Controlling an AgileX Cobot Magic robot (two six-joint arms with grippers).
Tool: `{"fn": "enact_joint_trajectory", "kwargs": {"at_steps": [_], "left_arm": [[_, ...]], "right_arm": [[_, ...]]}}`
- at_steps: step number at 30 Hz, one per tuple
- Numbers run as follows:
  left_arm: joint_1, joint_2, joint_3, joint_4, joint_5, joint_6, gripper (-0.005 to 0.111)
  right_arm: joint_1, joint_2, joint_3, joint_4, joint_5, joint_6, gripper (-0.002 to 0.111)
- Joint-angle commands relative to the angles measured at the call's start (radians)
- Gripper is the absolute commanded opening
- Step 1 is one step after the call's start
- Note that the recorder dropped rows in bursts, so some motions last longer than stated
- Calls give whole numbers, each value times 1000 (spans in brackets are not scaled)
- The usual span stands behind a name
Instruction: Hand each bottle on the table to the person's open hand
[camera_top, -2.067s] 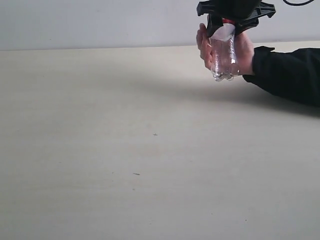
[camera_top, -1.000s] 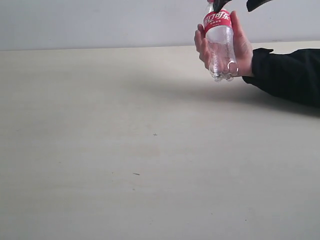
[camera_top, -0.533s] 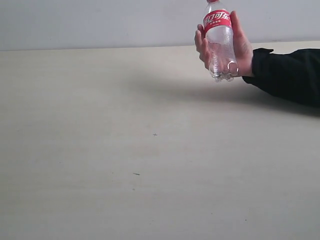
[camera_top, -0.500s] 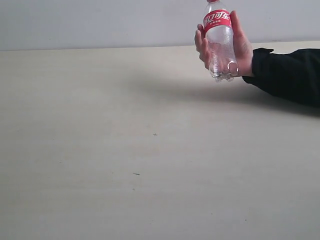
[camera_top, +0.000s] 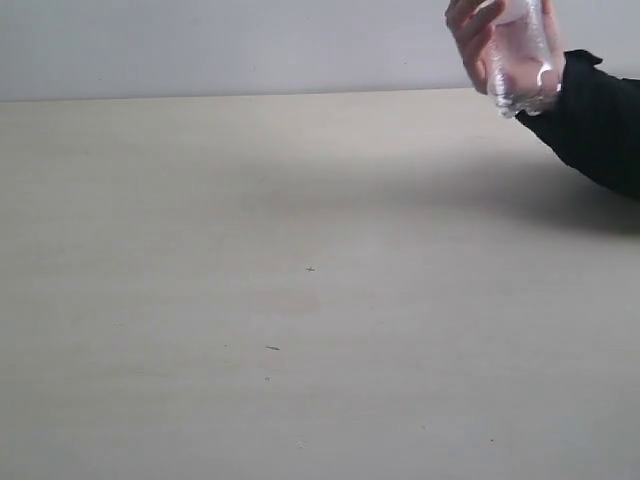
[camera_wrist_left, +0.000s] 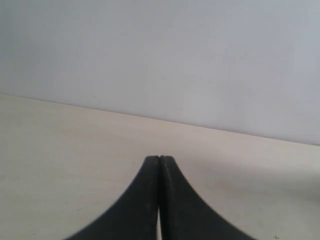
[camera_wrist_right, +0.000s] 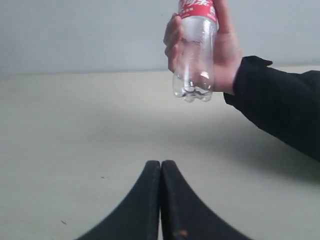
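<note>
Counter (camera_top: 250, 300): wide, pale beige, faint wood grain, filling most of the exterior view.
Wall (camera_top: 200, 45): plain grey-white, behind the counter's far edge.
Sleeve (camera_top: 600, 120): black, reaching in from the right of the exterior view, above the counter's far right part.
Hand (camera_wrist_right: 226, 55): bare and light-skinned, raised off the counter, its fingers and thumb wrapped round a bottle.
Bottle (camera_wrist_right: 195, 55): clear plastic with a red label, held about upright in the hand, base clear of the counter. Its top is cut off by the picture edge, and it is blurred in the exterior view.
Left jaws: two black fingers (camera_wrist_left: 142, 200) pressed tip to tip, holding nothing, over bare counter and facing the wall.
Right jaws: black fingers (camera_wrist_right: 142, 200) likewise pressed together, holding nothing, high over the counter, well apart from the bottle and facing it.
Specks (camera_top: 310, 268): a few tiny dark marks near the counter's middle.
</note>
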Motion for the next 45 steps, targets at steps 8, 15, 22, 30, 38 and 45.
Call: {"fn": "enact_joint_trajectory", "kwargs": {"at_steps": [8, 15, 22, 30, 38, 45], "left_arm": [[-4, -6, 0, 3, -5, 1, 0], [-4, -6, 0, 3, -5, 1, 0], [-4, -6, 0, 3, -5, 1, 0], [-4, -6, 0, 3, -5, 1, 0], [-4, -6, 0, 3, -5, 1, 0], [-4, -6, 0, 3, -5, 1, 0]], "right_arm": [[-4, -358, 86, 138, 80, -60, 0], [-4, -358, 86, 189, 96, -49, 0], [-4, -358, 86, 189, 92, -57, 0], [-4, -358, 240, 129, -303, -122, 0], [-4, -358, 559, 135, -663, -162, 0], [-4, -358, 615, 129, -726, -174, 0]]}}
